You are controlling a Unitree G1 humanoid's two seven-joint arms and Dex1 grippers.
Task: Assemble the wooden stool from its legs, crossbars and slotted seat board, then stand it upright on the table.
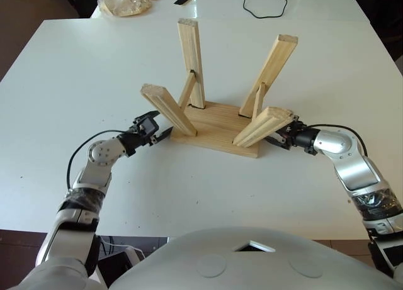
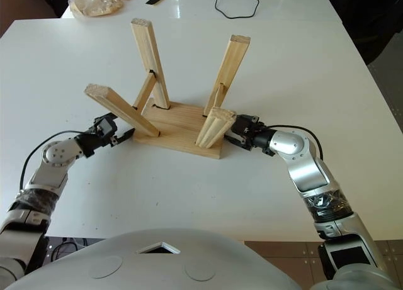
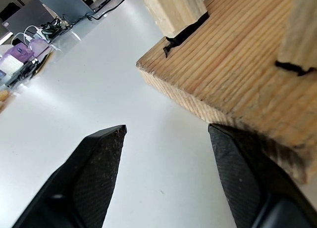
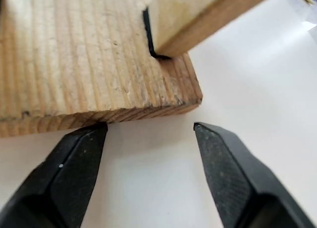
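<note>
- The seat board (image 1: 217, 131), pale grained wood, lies flat near the middle of the white table (image 1: 75, 70).
- Four legs (image 1: 191, 60) stand in its slots, pointing up and splaying outward.
- Two short crossbars (image 1: 187, 90) each join a far leg to the near leg on the same side.

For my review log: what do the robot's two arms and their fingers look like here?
Both arms, left arm and right arm, have silver-grey rounded shells with round joint caps and dark glossy bands lower down. A thin black cable loops over each. The left gripper and right gripper are black, with wedge-shaped, finely textured fingers.
</note>
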